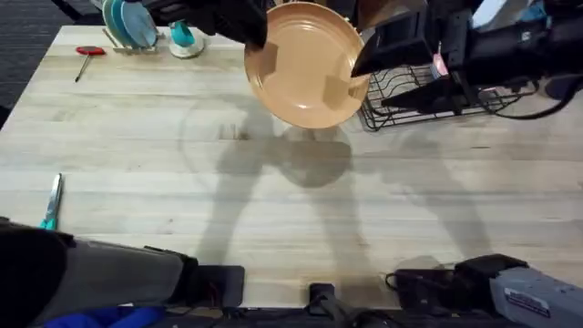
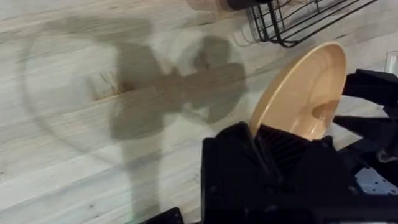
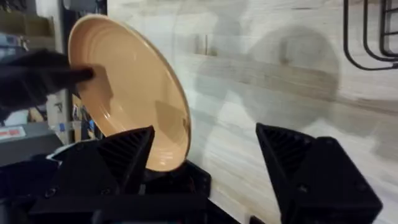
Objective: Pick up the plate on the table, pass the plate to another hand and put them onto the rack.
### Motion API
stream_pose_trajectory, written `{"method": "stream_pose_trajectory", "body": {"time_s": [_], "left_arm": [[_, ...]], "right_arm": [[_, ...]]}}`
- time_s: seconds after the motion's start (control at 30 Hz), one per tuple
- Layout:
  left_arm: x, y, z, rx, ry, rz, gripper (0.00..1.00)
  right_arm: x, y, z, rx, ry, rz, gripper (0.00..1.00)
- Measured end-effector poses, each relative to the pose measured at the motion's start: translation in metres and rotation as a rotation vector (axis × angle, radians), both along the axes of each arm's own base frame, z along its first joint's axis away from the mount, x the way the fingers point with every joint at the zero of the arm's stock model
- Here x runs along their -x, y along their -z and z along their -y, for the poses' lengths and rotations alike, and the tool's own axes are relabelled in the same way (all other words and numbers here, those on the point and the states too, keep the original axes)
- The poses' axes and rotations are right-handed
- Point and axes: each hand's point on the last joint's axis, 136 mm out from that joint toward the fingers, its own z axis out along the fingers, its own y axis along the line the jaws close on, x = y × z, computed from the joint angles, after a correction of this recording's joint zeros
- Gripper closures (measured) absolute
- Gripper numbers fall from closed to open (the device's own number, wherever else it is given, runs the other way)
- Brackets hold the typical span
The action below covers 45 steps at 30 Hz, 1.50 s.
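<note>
Left end effector (image 1: 261,41) grips the plate (image 1: 305,64); right end effector (image 1: 360,73) spread around its opposite rim.

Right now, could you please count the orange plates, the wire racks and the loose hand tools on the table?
orange-tan plate: 1
black wire rack: 1
hand tools: 2 (red-handled tool, teal-handled tool)
Total: 4
</note>
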Motion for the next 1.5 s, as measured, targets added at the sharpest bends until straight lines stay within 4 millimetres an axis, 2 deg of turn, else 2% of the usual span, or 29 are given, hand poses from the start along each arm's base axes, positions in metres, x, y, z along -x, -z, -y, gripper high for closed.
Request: {"method": "stream_pose_trajectory", "body": {"time_s": [0.27, 0.57, 0.6, 0.73, 0.8, 0.9, 1.3, 1.5], "left_arm": [[0.000, 0.000, 0.000, 0.000, 0.000, 0.000, 0.960], [0.003, 0.001, 0.000, -0.002, 0.000, -0.012, 0.960], [0.003, 0.001, -0.001, -0.003, 0.000, -0.014, 0.960], [0.003, 0.002, -0.001, -0.003, 0.000, -0.015, 0.959], [0.003, 0.002, -0.001, -0.003, 0.000, -0.015, 0.960], [0.003, 0.001, 0.000, -0.002, 0.001, -0.015, 0.959], [0.006, 0.003, -0.001, -0.003, 0.002, -0.029, 0.959], [0.006, 0.003, 0.000, -0.001, 0.003, -0.030, 0.959]], "right_arm": [[-0.012, 0.005, -0.003, -0.015, 0.019, -0.018, 0.009], [-0.015, 0.008, -0.004, -0.015, 0.023, -0.028, 0.040], [-0.015, 0.008, -0.004, -0.016, 0.024, -0.029, 0.089], [-0.015, 0.008, -0.004, -0.017, 0.025, -0.032, 0.417], [-0.015, 0.008, -0.004, -0.017, 0.026, -0.033, 0.516], [-0.015, 0.008, -0.004, -0.017, 0.026, -0.032, 0.592], [-0.008, 0.007, -0.017, -0.027, -0.005, -0.044, 0.615], [-0.010, 0.004, -0.020, -0.035, -0.006, -0.032, 0.953]]}}
